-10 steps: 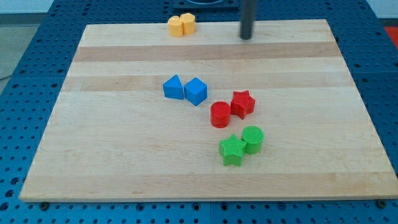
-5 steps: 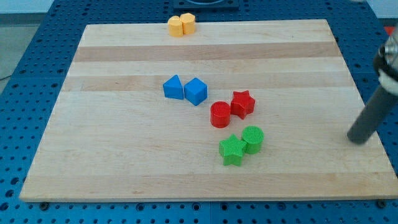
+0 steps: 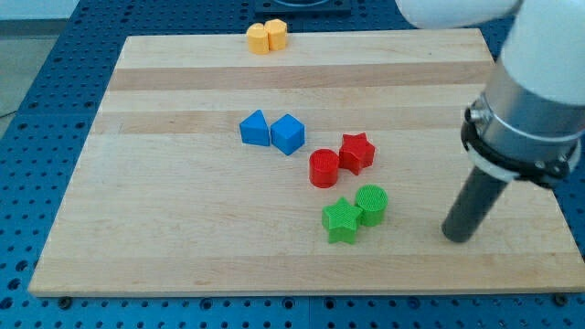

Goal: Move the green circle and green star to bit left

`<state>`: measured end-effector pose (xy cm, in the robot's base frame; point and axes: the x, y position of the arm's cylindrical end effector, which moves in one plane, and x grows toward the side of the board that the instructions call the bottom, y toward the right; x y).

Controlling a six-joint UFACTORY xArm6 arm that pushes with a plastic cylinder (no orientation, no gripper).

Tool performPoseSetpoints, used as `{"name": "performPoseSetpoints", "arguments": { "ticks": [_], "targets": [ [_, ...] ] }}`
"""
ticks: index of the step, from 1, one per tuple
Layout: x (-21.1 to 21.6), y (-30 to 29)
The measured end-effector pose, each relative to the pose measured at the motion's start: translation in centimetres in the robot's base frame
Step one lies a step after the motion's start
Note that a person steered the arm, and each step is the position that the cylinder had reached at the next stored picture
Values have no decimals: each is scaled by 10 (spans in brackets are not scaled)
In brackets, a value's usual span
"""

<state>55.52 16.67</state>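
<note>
Green circle & green star touch, lower centre of surface. Red circle + red star just above. Tip near, to their right, nothing between. No pincer on the rod.

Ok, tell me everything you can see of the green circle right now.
The green circle is a short, upright cylinder with a finely ribbed, plastic-looking surface, flat face up. It stands on the board toward the view's lower middle, touching the green star at its lower left. The red circle and red star sit just above, apart from it. My tip is off to its right, not touching.
</note>
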Motion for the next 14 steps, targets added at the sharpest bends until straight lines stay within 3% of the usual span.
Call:
{"name": "performPoseSetpoints", "arguments": {
  "ticks": [2,3,4,10,12,14],
  "targets": [
    [-47,-7],
    [-50,-48],
    [-42,-74],
    [0,-98],
    [-1,-28],
    [4,-58]
  ]
}}
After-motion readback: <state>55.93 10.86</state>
